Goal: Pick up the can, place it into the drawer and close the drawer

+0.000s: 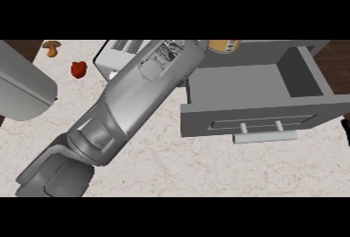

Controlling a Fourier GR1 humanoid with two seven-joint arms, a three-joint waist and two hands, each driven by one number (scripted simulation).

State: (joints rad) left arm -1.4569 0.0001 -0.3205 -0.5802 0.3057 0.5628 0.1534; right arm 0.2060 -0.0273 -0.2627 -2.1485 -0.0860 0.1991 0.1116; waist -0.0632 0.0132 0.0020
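1. So, we count one can: orange with a pale label, cut off by the view's top edge. It shows just past the back left corner of the drawer, beside the tip of the long arm.
2. One drawer, grey and pulled open, with its box towards the top and its front panel facing us. The can lies beyond its back wall, not in the box.
3. One handle, a pale bar on two posts on the drawer front.
4. One left forearm, grey, runs from the lower left up to the can. The left hand is out of sight past the top edge, so we cannot tell whether it grasps anything.
5. One right hand, only a black sliver at the right edge; whether it is released or clenched we cannot tell.
6. One white slotted appliance, partly under the forearm.
7. One mushroom and one red piece, apart, at the upper left.
8. One grey rounded body at the left edge; we cannot tell what it is.
9. One marbled counter under everything.
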